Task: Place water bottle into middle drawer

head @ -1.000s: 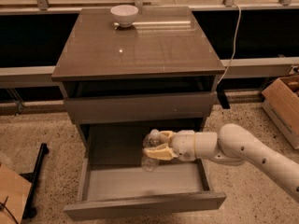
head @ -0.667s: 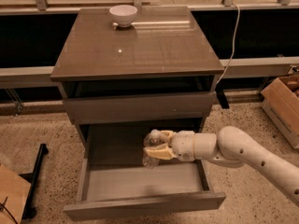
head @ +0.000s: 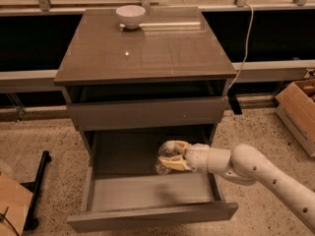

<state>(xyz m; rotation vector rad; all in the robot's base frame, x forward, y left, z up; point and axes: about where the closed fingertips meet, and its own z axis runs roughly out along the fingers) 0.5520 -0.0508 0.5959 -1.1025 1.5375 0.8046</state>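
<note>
The robot's single hand (head: 168, 157), right of centre in the lower frame, has its two fingers clamped on the one water bottle (head: 160, 168), held over the pale floor of the pulled-out middle drawer (head: 152, 216). One white bowl (head: 130, 15) sits at the top on the desk (head: 147, 50).

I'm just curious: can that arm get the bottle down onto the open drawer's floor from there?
Probably yes. The gripper, holding the water bottle, hangs inside the pulled-out middle drawer, with bare floor below it.
</note>
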